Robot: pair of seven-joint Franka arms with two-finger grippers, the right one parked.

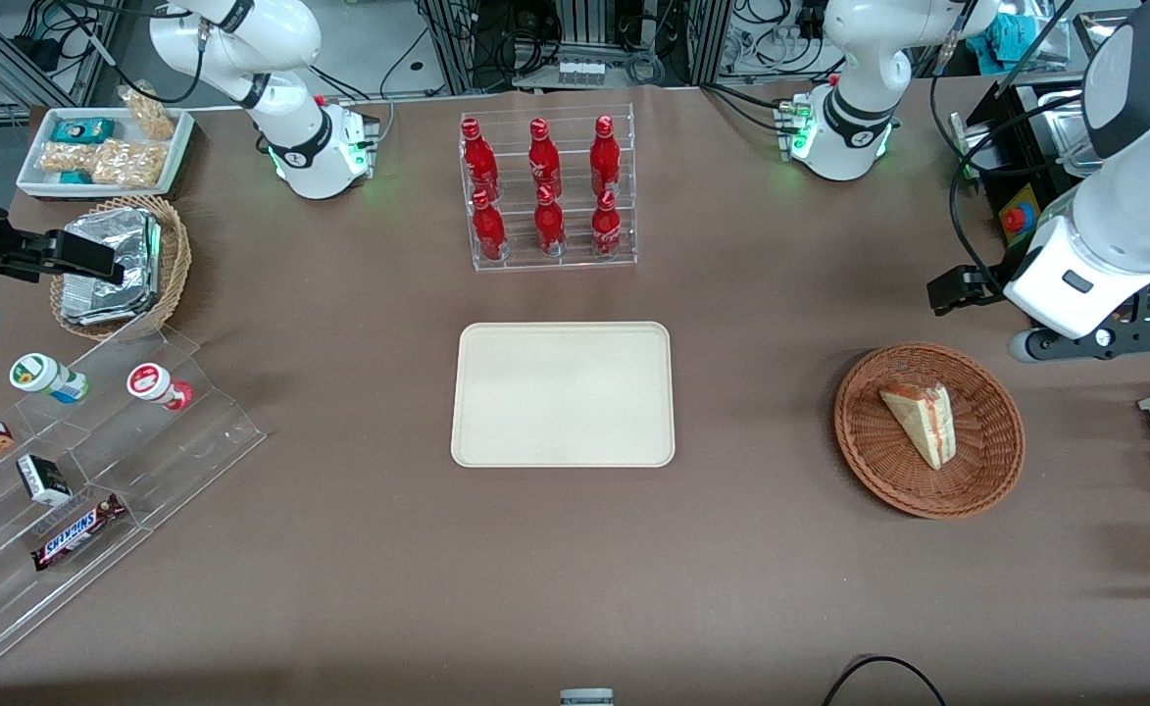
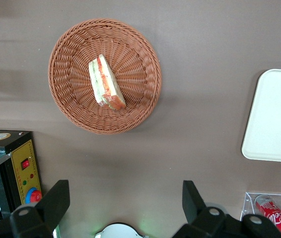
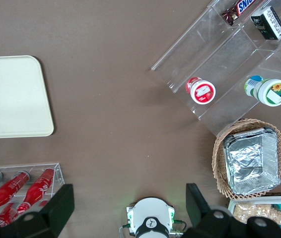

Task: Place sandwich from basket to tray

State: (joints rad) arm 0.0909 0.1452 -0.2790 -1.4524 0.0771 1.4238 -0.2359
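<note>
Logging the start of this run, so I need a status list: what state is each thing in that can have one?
sandwich: lying in the basket, untouched
basket: holds only the sandwich
tray: bare, nothing on it
gripper: open, holding nothing, high above the table beside the basket
red bottles: upright in their clear rack, caps on
foil container: covered, sitting in the tan basket

Left gripper raised, fingers spread wide, holding nothing.
</note>
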